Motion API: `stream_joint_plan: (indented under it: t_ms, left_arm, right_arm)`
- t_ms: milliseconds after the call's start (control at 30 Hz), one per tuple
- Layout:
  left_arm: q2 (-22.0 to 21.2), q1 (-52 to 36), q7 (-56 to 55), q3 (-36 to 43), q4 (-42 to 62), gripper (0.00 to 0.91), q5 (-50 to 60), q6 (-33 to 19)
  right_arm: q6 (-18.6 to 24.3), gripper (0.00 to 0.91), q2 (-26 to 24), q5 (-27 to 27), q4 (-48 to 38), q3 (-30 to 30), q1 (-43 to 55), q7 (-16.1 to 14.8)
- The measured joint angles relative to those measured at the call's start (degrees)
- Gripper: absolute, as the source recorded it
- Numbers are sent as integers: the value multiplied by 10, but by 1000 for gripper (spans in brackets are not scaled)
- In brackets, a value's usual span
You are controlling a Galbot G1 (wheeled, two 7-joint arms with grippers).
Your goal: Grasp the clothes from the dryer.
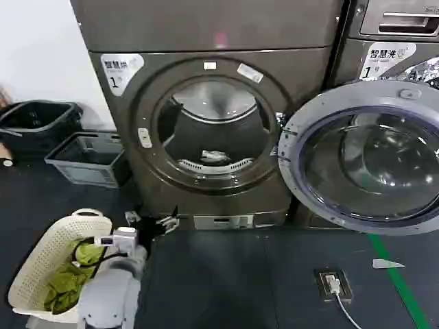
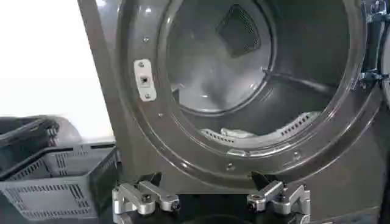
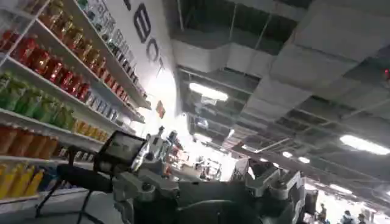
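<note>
Clothes (image 1: pixel 215 157), a small whitish bundle, lie untouched at the front of the dryer (image 1: pixel 206 192) drum, its door (image 1: pixel 363 161) swung open. Left gripper (image 2: pixel 210 198), jaws spread wide, hovers low outside the mouth; reaching in and grasping remain. Right gripper (image 3: pixel 210 182) points ceilingward, spread, empty.

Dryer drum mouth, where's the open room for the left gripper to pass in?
The dryer mouth is wide open above the clothes, which lie low at the front lip. The left gripper sits open just below the rim. Crowded: the swung door to the right.
</note>
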Motion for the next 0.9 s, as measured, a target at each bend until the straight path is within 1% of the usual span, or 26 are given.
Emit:
stream_joint_plan:
  t_ms: [300, 433, 900]
  left_arm:
    - [-1, 1, 3, 3, 0, 907, 2, 0]
    - [-1, 0, 3, 3, 0, 907, 2, 0]
    - [0, 1, 4, 2, -1, 907, 0, 0]
  right_arm:
    - [32, 907, -2, 8, -12, -11, -2, 14]
    - [37, 907, -2, 13, -12, -14, -2, 20]
    - [45, 907, -3, 21, -17, -13, -3, 23]
